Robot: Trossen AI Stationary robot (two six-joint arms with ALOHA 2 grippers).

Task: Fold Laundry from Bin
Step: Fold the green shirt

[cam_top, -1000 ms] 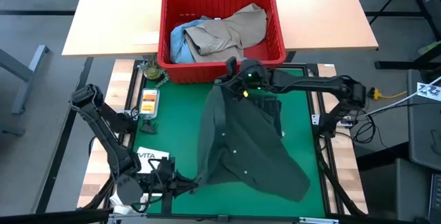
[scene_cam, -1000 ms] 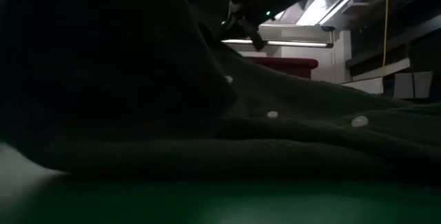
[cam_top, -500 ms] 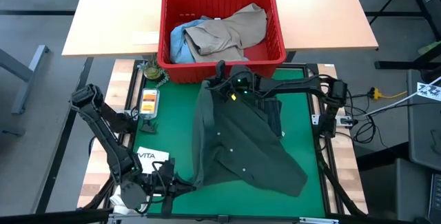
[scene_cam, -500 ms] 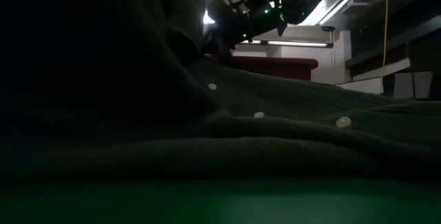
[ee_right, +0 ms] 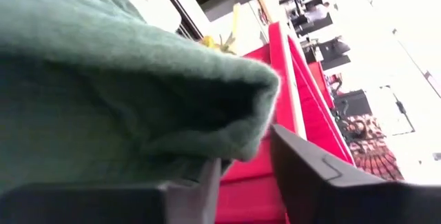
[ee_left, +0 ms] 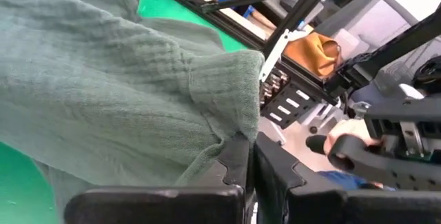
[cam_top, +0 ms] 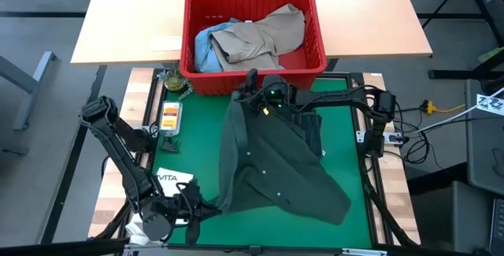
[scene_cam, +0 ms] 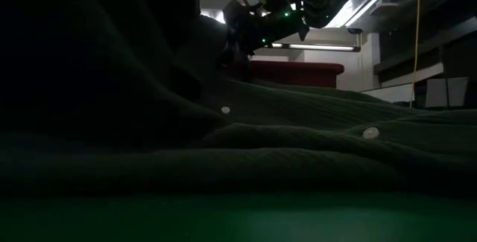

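Note:
The dark green buttoned shirt (cam_top: 276, 161) lies spread on the green mat (cam_top: 197, 138), its near part flat on the mat. My right gripper (cam_top: 250, 90) stands open at the shirt's far end, just in front of the red bin (cam_top: 189, 35). A khaki garment (cam_top: 268, 35) and a light blue one (cam_top: 203, 47) lie in the bin. My left gripper (cam_top: 206, 206) is shut on the shirt's near-left corner. In the low view the shirt (scene_cam: 298, 138) fills the foreground and rises toward my right gripper (scene_cam: 238, 26). My left gripper pinches a hemmed edge of the shirt (ee_left: 238, 124) between its two shut fingers, coming nearly level from the table's near-left side. The cloth runs away from the fingers in slack folds. My right gripper is open, with a thick fold of the shirt's far edge (ee_right: 227, 107) draped over one finger (ee_right: 200, 176). The other finger (ee_right: 303, 169) stands clear of the cloth.
A white paper bag printed VITA (cam_top: 173, 179) lies at the mat's near left. A small orange item (cam_top: 169, 114) and a little plant-like object (cam_top: 175, 81) sit by the left edge. The bin stands on a wooden table (cam_top: 126, 20) beyond the mat.
My right gripper has gone down and toward the table's left with the shirt's far end, which now hangs lower and sags. The shirt's left side has shifted a little to the left on the mat.

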